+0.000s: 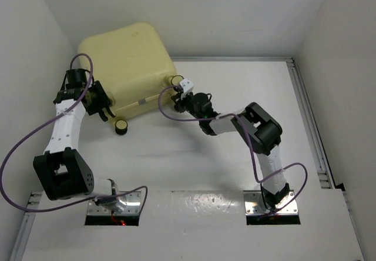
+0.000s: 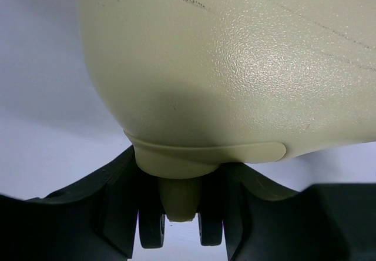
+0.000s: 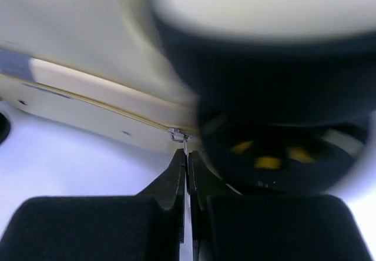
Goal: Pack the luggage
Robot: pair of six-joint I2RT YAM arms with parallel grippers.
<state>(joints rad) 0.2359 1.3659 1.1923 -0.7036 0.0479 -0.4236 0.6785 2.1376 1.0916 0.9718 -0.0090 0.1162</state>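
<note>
**Luggage lying shut, a pincer on each near corner**

Luggage is lying flat and closed on the far left part of the table, and both arms are reaching out to its near edge.

The left pincer is sitting at the case's near left corner. In its wrist view the rounded cream shell is filling the frame just above and beyond the fingers. A cream stub of the case's corner is hanging down between the jaws, which are standing about half closed, their inner faces pressing against it.

The right pincer is resting at the opposite near corner, right against the case. Its jaws are pinched together on the thin metal zip tab, which is sticking out of the zip line directly ahead of the fingertips. A large black wheel, badly blurred, is looming just above and to the right of that pincer.
</note>
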